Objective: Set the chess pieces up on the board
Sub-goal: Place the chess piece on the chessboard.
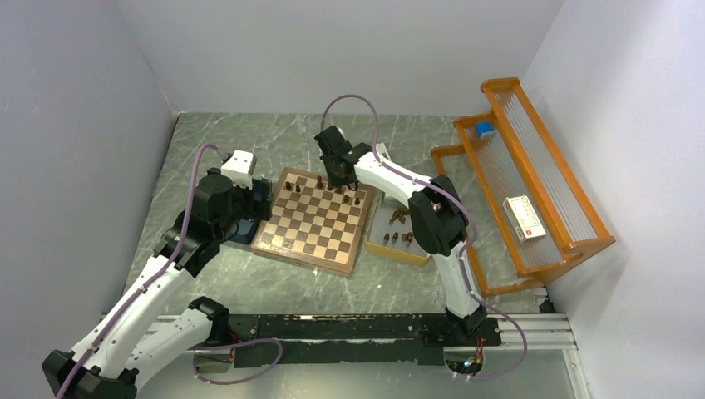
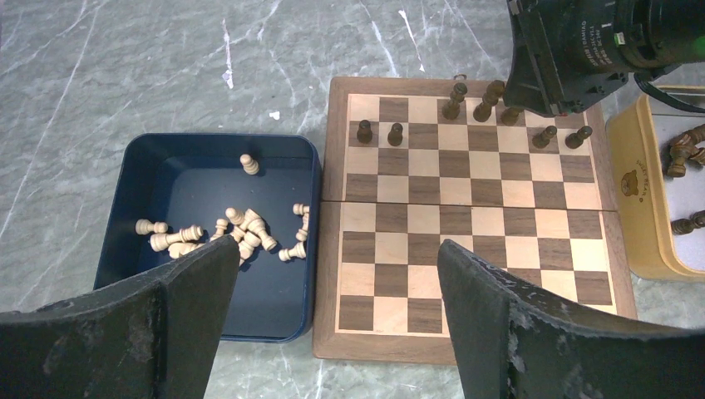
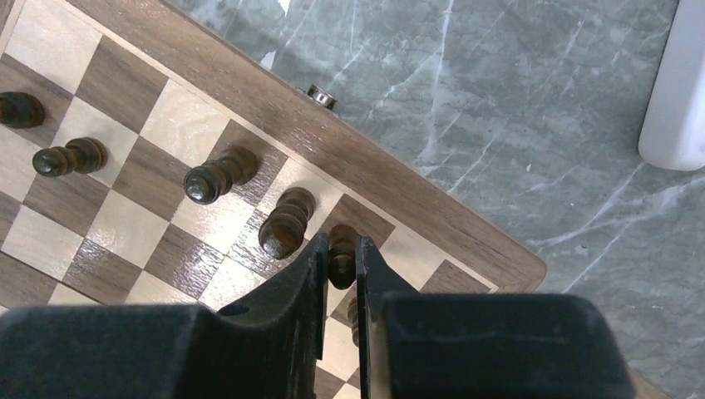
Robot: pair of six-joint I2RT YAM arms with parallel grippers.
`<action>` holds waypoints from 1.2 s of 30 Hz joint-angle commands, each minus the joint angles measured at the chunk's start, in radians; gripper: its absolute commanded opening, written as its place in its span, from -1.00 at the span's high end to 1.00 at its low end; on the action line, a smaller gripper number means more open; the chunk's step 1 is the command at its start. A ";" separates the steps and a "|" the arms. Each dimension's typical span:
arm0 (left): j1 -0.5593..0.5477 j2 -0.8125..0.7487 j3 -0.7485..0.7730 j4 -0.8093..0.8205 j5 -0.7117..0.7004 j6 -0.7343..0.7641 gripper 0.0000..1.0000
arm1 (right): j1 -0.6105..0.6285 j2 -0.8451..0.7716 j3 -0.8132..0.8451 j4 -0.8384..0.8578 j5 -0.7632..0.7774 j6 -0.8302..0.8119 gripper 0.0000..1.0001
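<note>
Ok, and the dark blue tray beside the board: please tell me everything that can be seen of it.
The dark blue tray is a shallow box with rounded corners and low walls, plastic by its look, open on top. It lies flat on the grey marble table, one side close along the board; whether they touch I cannot tell. Inside lie light wooden chess pieces, most toppled in a loose heap, and one upright piece near the far wall.

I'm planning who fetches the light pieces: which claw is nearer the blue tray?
Left. The left claw hovers open right by the blue tray, where it meets the board; the right claw is over the board's far row, shut on a dark chess piece.
</note>
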 commanded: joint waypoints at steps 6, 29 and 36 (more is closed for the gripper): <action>-0.002 -0.001 0.001 0.042 -0.003 0.013 -0.86 | 0.004 0.053 0.063 -0.042 0.022 0.002 0.74; -0.003 -0.002 0.001 0.040 -0.002 0.011 -0.86 | -0.013 0.019 0.012 -0.052 0.028 0.025 0.74; -0.003 -0.001 0.001 0.041 -0.002 0.011 -0.86 | -0.013 0.024 0.012 -0.065 0.022 0.032 0.74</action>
